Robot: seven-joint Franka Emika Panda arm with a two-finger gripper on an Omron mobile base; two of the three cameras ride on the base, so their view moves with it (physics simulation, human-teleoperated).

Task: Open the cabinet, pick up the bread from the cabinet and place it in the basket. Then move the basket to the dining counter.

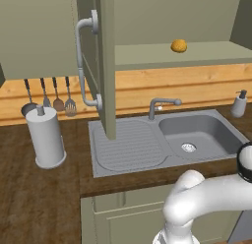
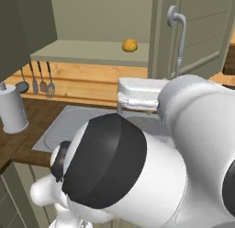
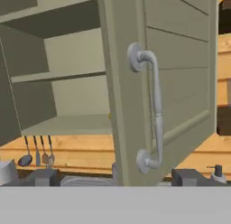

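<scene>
left base view: the cabinet (image 1: pixel 147 21) hangs on the wall above the worktop (image 1: pixel 29 189), both doors swung open; the nearer door (image 1: pixel 106 66) stands edge-on over the drainboard, its long curved handle (image 1: pixel 81 66) facing left. grey sink (image 1: pixel 202 132) with faucet (image 1: pixel 160 106) is set into the worktop below the cabinet's open shelf. paper towel roll (image 1: pixel 47 137) stands upright left of the sink, under a row of hanging utensils (image 1: pixel 49 98). soap dispenser (image 1: pixel 239 104) stands at the sink's right rear corner. the bread (image 1: pixel 178 45) rests alone on the lowest cabinet shelf, right of the door. hand view: gripper (image 3: pixel 116 177) spread wide, holding nothing, the two finger tips either side of the door's lower edge, just below the handle, apart from it.
</scene>
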